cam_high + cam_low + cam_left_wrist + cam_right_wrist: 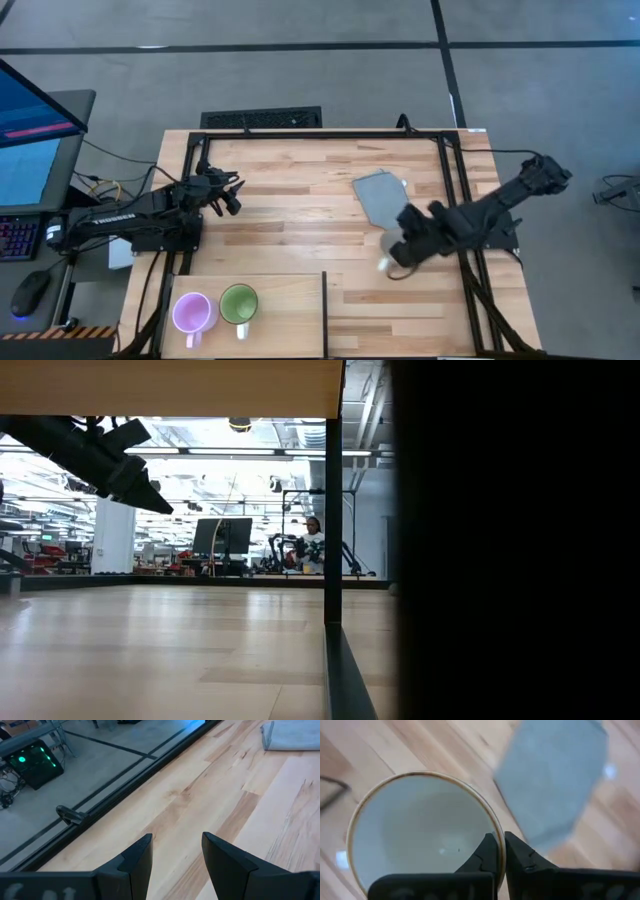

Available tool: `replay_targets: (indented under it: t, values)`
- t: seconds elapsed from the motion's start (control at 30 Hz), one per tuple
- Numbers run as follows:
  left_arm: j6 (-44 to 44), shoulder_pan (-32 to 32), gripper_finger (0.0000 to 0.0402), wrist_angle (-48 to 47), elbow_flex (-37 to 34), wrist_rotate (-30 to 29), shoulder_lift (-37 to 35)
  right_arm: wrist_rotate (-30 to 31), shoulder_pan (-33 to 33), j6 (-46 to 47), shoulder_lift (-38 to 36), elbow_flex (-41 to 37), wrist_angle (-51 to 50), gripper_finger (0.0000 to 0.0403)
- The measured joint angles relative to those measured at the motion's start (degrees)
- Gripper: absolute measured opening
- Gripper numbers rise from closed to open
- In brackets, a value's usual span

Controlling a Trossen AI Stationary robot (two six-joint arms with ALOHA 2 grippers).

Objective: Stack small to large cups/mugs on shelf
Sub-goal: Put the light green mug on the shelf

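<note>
The cream-white mug [425, 835] is held open side up by my right gripper [501, 855], which is shut on its rim, right of the table's middle [395, 255]. The light purple mug [192, 312] and the green mug [239, 303] stand side by side on the pale wood shelf [285, 310] at the near left. My left gripper [177, 855] is open and empty over the table's left part [232, 195]. My right gripper pinches the white mug's rim [495, 832] with one finger inside the mug and one outside. The fingers come from above, pointing down. The mug is upright, its opening up. I cannot tell whether its base is on the table.
A grey folded cloth [380, 197] lies on the plank tabletop just beyond the right gripper. A dark upright edge [324, 310] bounds the shelf on its right side. A black frame rail [125, 795] runs along the table's edge.
</note>
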Motion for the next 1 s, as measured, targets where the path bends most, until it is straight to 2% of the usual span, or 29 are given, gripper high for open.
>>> replay_targets:
  t: [0.13, 0.23, 0.43, 0.73, 1.0]
  values:
    - [0.00, 0.00, 0.0163, 0.04, 0.00, 0.00, -0.01, -1.35, -8.12, -14.37, -0.18, 0.04, 10.39, 0.0025]
    - [0.00, 0.00, 0.0163, 0.04, 0.00, 0.00, -0.01, -4.94, -13.14, -23.82, 0.69, 0.04, 17.84, 0.0025]
    - [0.00, 0.00, 0.0163, 0.06, 0.00, 0.01, -0.02, -11.96, -19.66, -38.04, 3.73, 0.17, 28.18, 0.0025]
    - [0.00, 0.00, 0.0163, 0.07, 0.00, 0.00, -0.02, -12.65, -23.93, -54.01, 14.20, 10.78, 29.03, 0.0025]
    - [0.00, -0.02, 0.0163, 0.00, 0.00, 0.00, 0.00, -19.73, -26.86, -61.28, 25.17, 23.34, 25.07, 0.0025]
